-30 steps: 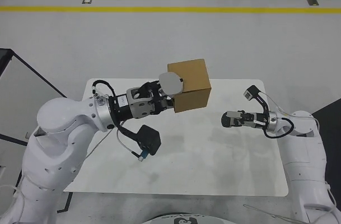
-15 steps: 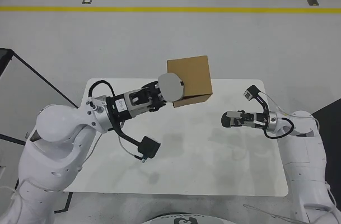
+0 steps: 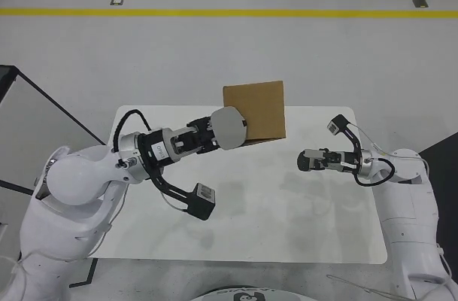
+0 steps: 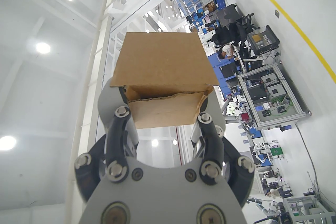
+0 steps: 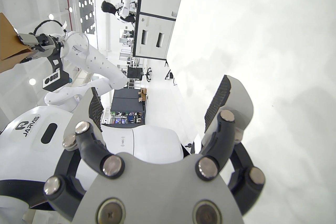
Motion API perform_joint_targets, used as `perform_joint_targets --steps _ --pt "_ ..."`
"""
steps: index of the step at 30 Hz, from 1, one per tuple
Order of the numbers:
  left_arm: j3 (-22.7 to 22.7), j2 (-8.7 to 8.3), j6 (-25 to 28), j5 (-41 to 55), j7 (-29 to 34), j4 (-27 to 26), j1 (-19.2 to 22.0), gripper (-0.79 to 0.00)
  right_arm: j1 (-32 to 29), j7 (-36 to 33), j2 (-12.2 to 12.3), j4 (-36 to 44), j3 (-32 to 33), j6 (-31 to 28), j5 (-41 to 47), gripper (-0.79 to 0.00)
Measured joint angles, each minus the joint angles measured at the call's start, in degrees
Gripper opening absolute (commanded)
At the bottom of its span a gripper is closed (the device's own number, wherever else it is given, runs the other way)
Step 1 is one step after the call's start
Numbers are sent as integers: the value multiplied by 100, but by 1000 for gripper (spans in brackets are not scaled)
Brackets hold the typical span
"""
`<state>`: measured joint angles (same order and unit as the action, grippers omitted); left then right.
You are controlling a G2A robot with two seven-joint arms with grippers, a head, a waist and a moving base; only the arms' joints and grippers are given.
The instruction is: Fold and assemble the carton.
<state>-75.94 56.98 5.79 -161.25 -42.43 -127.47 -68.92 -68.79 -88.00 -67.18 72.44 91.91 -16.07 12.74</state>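
A brown carton (image 3: 255, 110) hangs in the air over the table's back edge, folded into a box shape. My left gripper (image 3: 230, 129) is shut on its near end. In the left wrist view the carton (image 4: 160, 62) shows a flat side and a loose flap (image 4: 162, 112) with a torn edge, gripped between the fingers (image 4: 119, 114). The same carton (image 5: 8, 43) appears far off in the right wrist view. My right gripper (image 3: 302, 160) hovers over the table's right part, open, nothing between its pads (image 5: 218, 101).
The white table (image 3: 289, 226) lies under both arms with bare room in its middle and front. A dark framed stand (image 3: 7, 98) is at the left. A yellow floor line (image 3: 229, 13) runs behind the table.
My left arm has lifted and tilted the carton back, so its broad face now turns up toward the top view. The right arm has stayed still.
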Motion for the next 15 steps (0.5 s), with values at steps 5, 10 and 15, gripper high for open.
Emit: perform_joint_targets --steps 5,10,15 --pt "51 22 680 957 12 222 -60 -785 0 0 0 0 0 0 0 0" --pt "-16 79 2546 3115 496 499 29 -785 0 0 0 0 0 0 0 0" --pt "-21 128 3720 4557 1239 572 36 -785 0 0 0 0 0 0 0 0"
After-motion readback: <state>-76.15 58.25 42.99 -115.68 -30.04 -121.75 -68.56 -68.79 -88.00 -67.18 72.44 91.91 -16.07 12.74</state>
